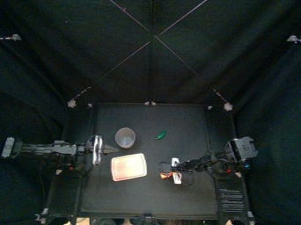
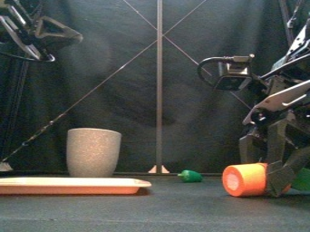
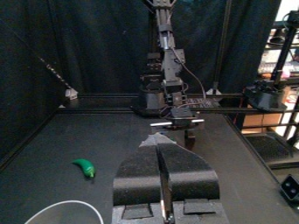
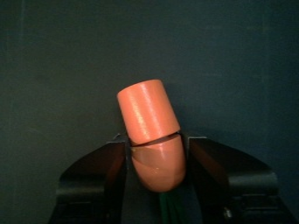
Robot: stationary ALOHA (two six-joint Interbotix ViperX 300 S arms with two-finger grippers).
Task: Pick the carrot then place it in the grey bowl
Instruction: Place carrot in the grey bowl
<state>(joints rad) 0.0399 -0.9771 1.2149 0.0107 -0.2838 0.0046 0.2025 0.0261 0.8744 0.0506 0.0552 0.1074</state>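
Orange carrot pinched by right gripper, arm bent low; left gripper pressed together, arm resting at left.

orange carrot, grey bowl, pink tray

Right arm bends low, the right gripper clamping a carrot between its jaws; left arm rests at its own side, left gripper jaws pressed together.

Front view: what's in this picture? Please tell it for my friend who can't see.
The right end effector grips an orange carrot low on the right. Away to the left are a tall grey cup and a flat pink tray, with a small green toy between them and the carrot.
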